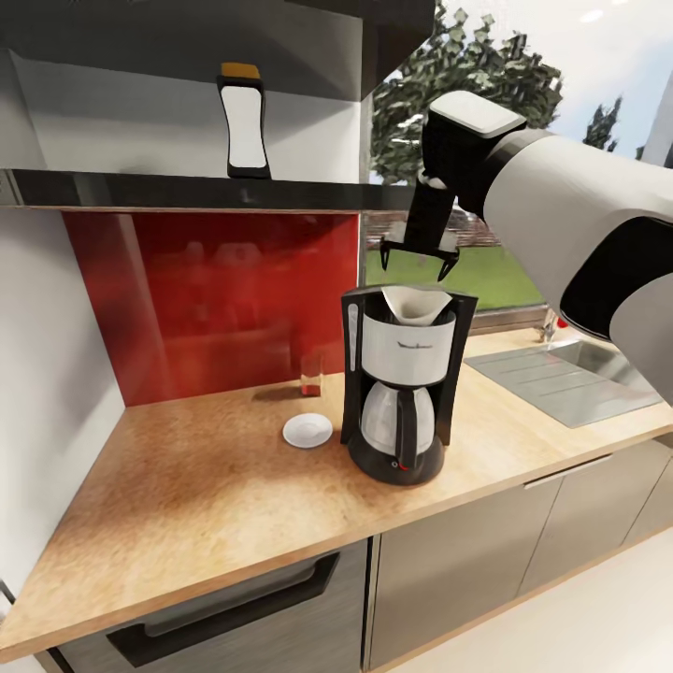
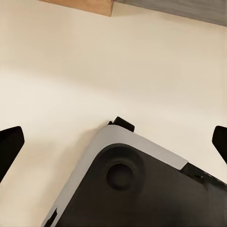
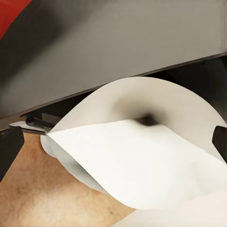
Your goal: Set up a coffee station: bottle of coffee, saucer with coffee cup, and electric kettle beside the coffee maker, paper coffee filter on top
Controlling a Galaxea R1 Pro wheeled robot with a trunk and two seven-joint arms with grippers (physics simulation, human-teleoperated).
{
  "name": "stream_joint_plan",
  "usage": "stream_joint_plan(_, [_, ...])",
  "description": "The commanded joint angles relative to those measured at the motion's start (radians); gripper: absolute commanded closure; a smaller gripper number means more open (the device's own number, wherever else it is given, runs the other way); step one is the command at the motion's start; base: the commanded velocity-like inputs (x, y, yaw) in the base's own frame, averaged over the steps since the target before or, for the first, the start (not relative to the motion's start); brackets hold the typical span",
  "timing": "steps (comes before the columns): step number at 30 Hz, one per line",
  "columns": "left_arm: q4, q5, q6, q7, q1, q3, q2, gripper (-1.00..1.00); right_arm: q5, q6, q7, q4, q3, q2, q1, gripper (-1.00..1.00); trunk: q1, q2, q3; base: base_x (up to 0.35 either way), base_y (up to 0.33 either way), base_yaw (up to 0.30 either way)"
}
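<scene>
Head view: the right gripper (image 1: pixel 420 255) hangs with fingers apart just above the paper coffee filter (image 1: pixel 416 305), which sits in the top of the coffee maker (image 1: pixel 400 383) on the kitchen countertop (image 1: pixel 187 486). Left wrist view: the left gripper (image 2: pixel 113 142) is spread wide over pale floor. Right wrist view: the filter looks thin, light and easily crumpled, so I'd pinch its rim gently.

The coffee maker (image 1: pixel 400 383) on the counter (image 1: pixel 206 505) carries a small dark brand word across its white front panel, too small to read. The bottle (image 1: pixel 245 120) on the shelf (image 1: pixel 187 192) has a blank white label.
</scene>
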State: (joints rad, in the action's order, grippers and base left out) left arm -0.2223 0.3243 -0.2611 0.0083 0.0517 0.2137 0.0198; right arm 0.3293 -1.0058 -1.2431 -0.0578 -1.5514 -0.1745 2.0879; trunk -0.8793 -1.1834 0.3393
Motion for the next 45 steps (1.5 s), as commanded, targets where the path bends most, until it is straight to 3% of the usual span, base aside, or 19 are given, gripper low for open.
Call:
stream_joint_plan(1, [-0.002, 0.01, -0.001, 0.001, 0.0, -0.005, 0.0, -1.0, 0.007, -0.007, -0.006, -0.001, -0.009, 0.0, 0.0, -1.0, 0.0, -0.001, 0.001, 0.0, 0.0, 0.0])
stream_joint_plan(10, [-0.002, 0.01, -0.001, 0.001, 0.0, -0.005, 0.0, -1.0, 0.008, -0.007, -0.006, 0.0, -0.01, 0.0, 0.001, -1.0, 0.0, -0.001, 0.001, 0.0, 0.0, 0.0])
stream_joint_plan(18, [-0.002, 0.01, -0.001, 0.001, 0.0, -0.005, 0.0, -1.0, 0.008, -0.007, -0.006, 0.0, -0.01, 0.0, 0.001, -1.0, 0.031, 0.055, -0.024, 0.0, 0.0, 0.0])
stream_joint_plan(28, [-0.002, 0.01, -0.001, 0.001, 0.0, -0.005, 0.0, -1.0, 0.008, -0.007, -0.006, 0.0, -0.012, 0.025, 0.001, -1.0, 0.031, 0.055, -0.024, 0.0, 0.0, 0.0])
stream_joint_plan(45, [-0.002, 0.01, -0.001, 0.001, 0.0, -0.005, 0.0, -1.0, 0.008, -0.007, -0.006, 0.0, -0.01, 0.035, 0.001, -1.0, 0.031, 0.055, -0.024, -0.117, 0.0, 0.0])
